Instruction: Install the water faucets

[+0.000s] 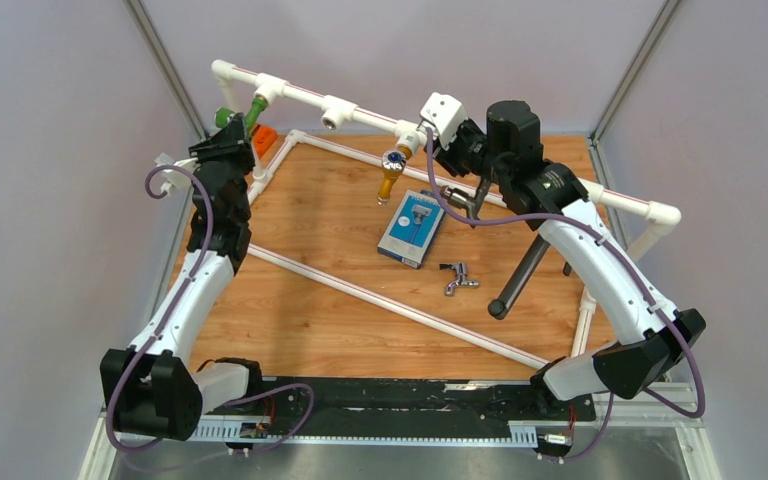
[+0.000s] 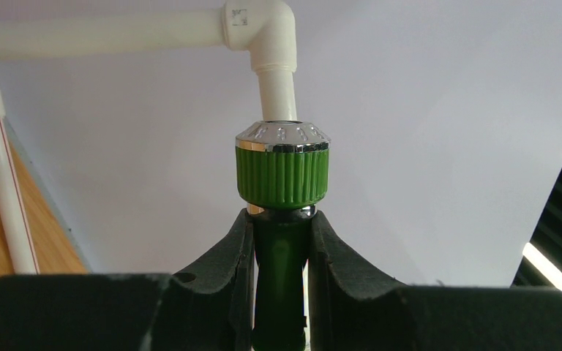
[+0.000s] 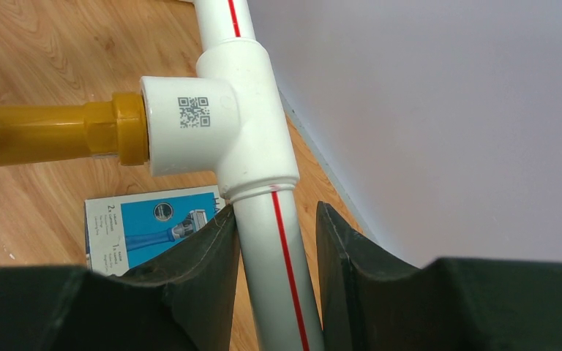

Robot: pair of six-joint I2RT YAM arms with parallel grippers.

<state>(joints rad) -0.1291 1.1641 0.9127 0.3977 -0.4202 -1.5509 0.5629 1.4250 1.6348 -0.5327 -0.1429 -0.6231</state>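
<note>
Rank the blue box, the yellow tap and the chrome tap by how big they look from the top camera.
1. Blue-and-white box, clearly largest.
2-3. Yellow tap and chrome tap: nearly alike. Yellow looks slightly longer, but sits raised on the pipe, so unsure.

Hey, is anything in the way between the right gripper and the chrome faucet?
Nothing lies over the chrome faucet; it sits exposed on the wooden board, apart from the blue box. But the right gripper is clamped on the white pipe.

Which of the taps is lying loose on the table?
The chrome faucet beside the blue box; the green faucet and yellow faucet are up at the white pipe.
</note>
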